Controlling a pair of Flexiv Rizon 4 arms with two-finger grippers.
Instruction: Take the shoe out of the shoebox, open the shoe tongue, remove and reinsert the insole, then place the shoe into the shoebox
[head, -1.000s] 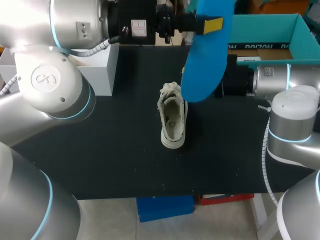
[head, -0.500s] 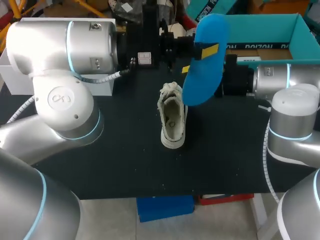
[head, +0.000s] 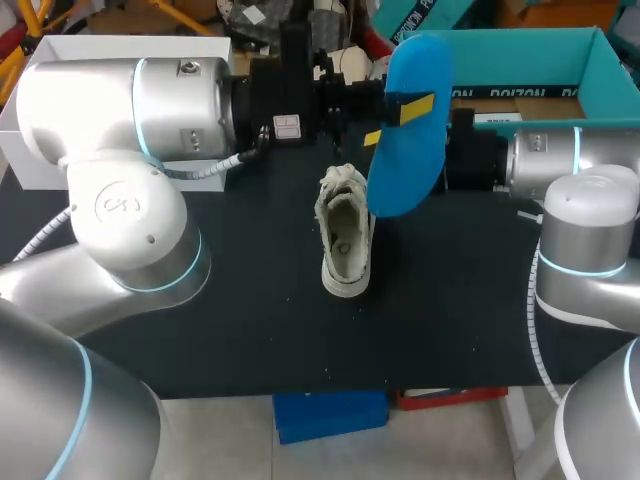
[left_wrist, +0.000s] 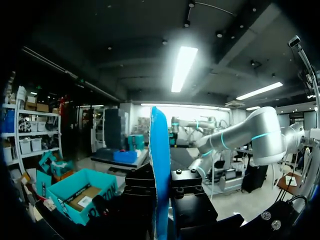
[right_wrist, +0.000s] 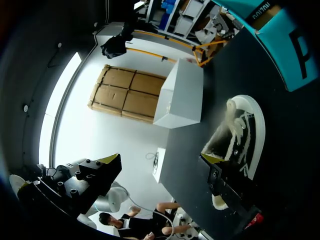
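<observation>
Left gripper (head: 397, 120) is clamped on the blue insole (head: 408, 165), holding it upright above the table (head: 220, 330), just past the toe end of the white shoe (head: 345, 235). In the left wrist view the insole stands edge-on between the fingers. Right gripper (right_wrist: 161, 159) is spread wide and empty, close behind the insole. The shoe sits mid-table with bare surface all round; the teal shoebox (head: 610, 75) sits at the far right, a white box (head: 130, 42) far left. Both forearms lie level, facing each other.
</observation>
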